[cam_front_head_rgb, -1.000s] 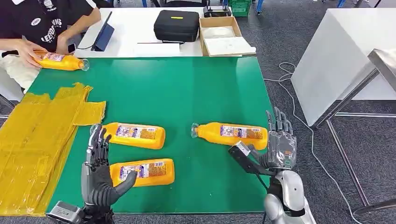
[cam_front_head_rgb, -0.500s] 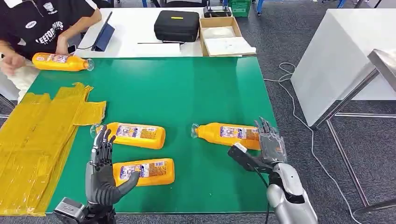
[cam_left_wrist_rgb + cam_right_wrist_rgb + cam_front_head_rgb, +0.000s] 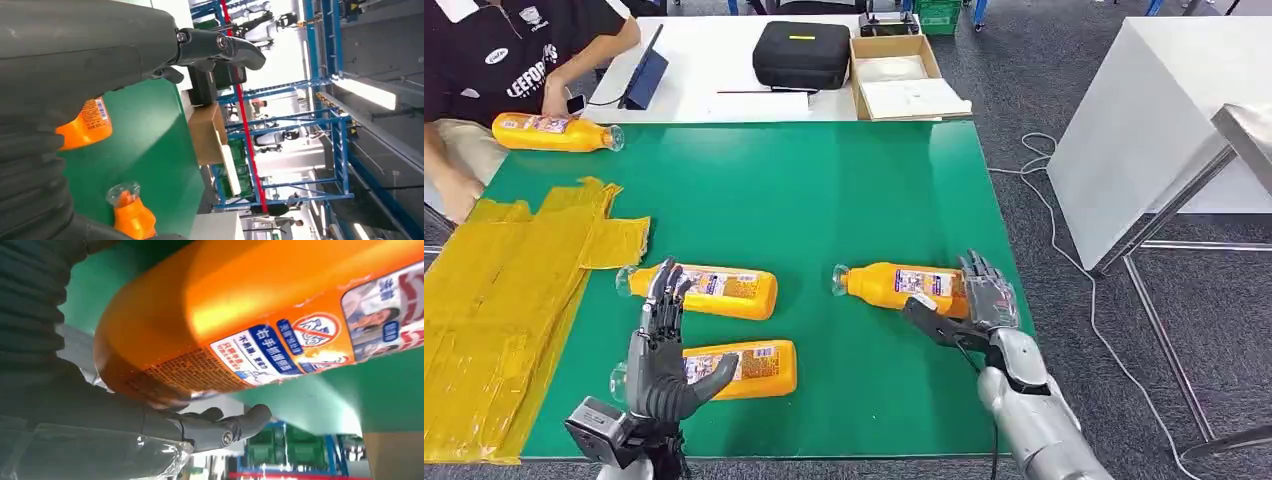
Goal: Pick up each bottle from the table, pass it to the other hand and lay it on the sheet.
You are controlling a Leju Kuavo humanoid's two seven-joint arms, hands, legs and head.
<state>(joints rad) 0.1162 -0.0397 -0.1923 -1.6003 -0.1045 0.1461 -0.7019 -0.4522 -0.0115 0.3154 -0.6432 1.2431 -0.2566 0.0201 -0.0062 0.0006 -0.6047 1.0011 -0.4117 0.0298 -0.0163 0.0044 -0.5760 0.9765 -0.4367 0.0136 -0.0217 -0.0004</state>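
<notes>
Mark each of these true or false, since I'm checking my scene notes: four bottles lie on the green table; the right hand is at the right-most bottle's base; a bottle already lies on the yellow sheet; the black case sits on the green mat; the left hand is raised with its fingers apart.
1. Four bottles on the green table: true.
2. Right hand at the right-most bottle's base: true.
3. A bottle lies on the yellow sheet: false, none does.
4. Black case on the green mat: false, it sits on the white table behind.
5. Left hand raised, fingers apart: true.

- Dark grey carpet floor (image 3: 1064,90) was seen around the green table (image 3: 824,190).
- A white table (image 3: 714,70) stood behind it.
- A white cabinet (image 3: 1154,110) was placed right.
- Blue racking (image 3: 325,100) was lit brightly.
</notes>
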